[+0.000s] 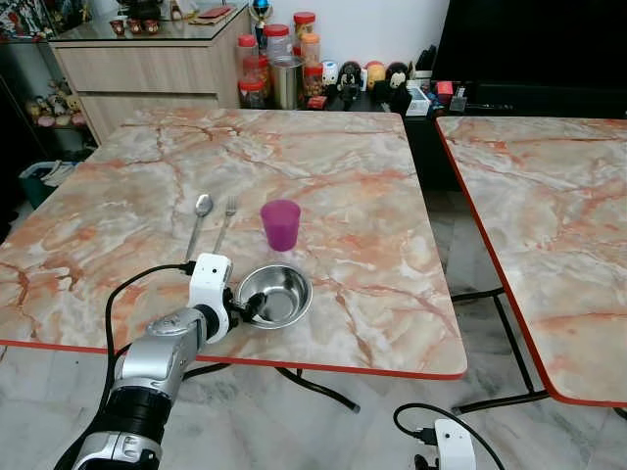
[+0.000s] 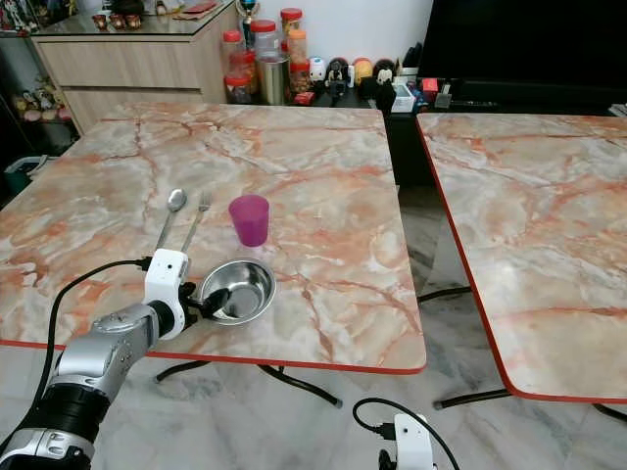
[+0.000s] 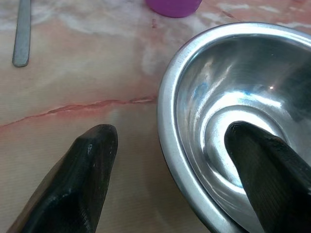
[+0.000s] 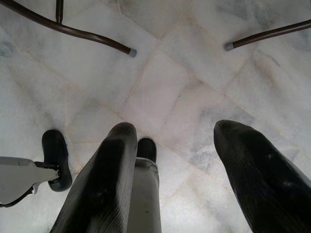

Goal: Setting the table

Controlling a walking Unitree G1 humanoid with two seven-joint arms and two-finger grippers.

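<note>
Left eye view. A square, red-edged surface of orange-veined marble pattern carries a round stainless-steel bowl near its front edge. A translucent purple plastic cup stands upright just behind the bowl. To the cup's left lie a metal spoon and a metal fork, side by side and apart from the bowl. The left gripper straddles the bowl's near-left rim. A second marble-pattern table stands to the right across a gap of pale marble floor. Behind, a wooden sideboard and a low dark shelf hold red-lidded jars and small figurines.

Right eye view. The same layout; the right arm's white wrist housing hangs low over the floor beside the surface.

Left wrist view. The left gripper's fingers are spread, one outside the bowl on the surface, the other inside against the bowl's polished wall; neither pinches the rim.

Right wrist view. The right gripper is open and idle, pointing down at the floor tiles, with dark metal table legs beyond.
</note>
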